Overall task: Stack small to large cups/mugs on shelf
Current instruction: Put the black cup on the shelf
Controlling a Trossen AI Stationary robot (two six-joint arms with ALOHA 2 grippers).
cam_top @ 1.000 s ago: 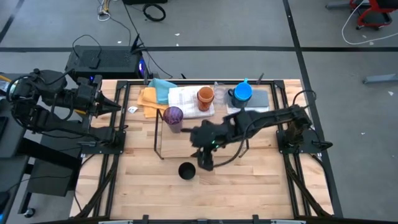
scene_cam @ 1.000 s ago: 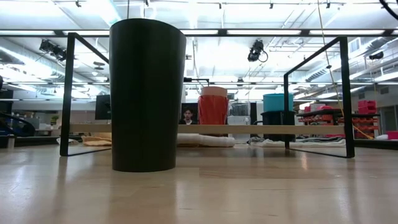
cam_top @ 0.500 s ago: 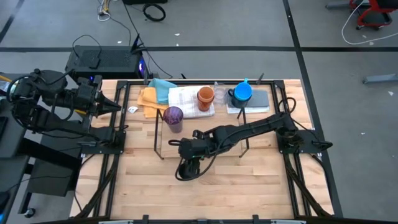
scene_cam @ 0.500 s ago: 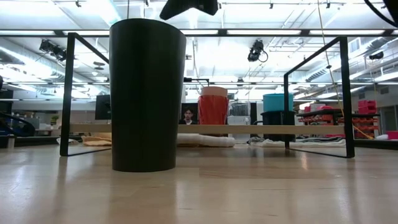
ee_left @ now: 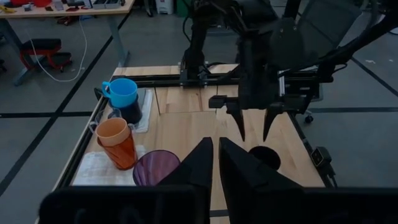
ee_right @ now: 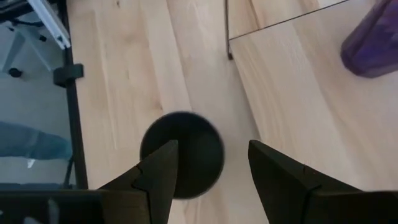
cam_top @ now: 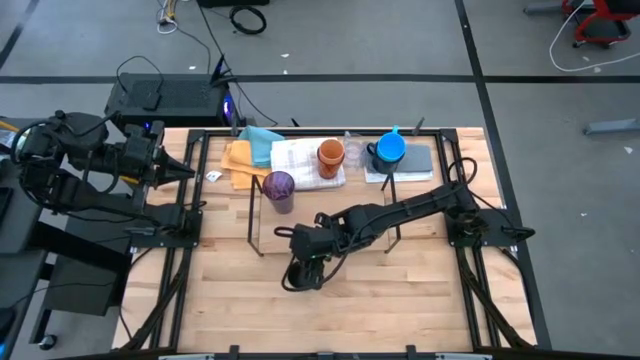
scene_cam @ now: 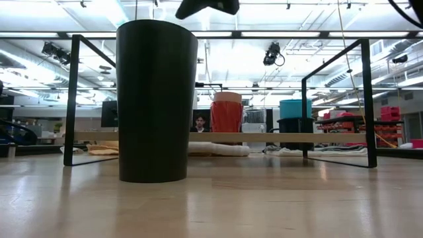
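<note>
The right gripper [ee_right: 208,171] hangs above the black cup [ee_right: 181,154], its fingers wide apart. The left gripper [ee_left: 215,155], fingers nearly together, waits beside the table's left edge.

The tabletop [cam_top: 400,290] is pale wood with a straight grain. The cup [scene_cam: 156,99] standing on it is plain black, and another cup [cam_top: 279,186] is see-through purple. One cup [cam_top: 330,154] is orange, one [cam_top: 390,148] bright blue. The shelf [scene_cam: 73,99] is a pale wood board on thin black rod legs. A cloth [cam_top: 262,139] is teal, another [cam_top: 238,160] yellow-orange, and the towel [cam_top: 298,160] white.
</note>
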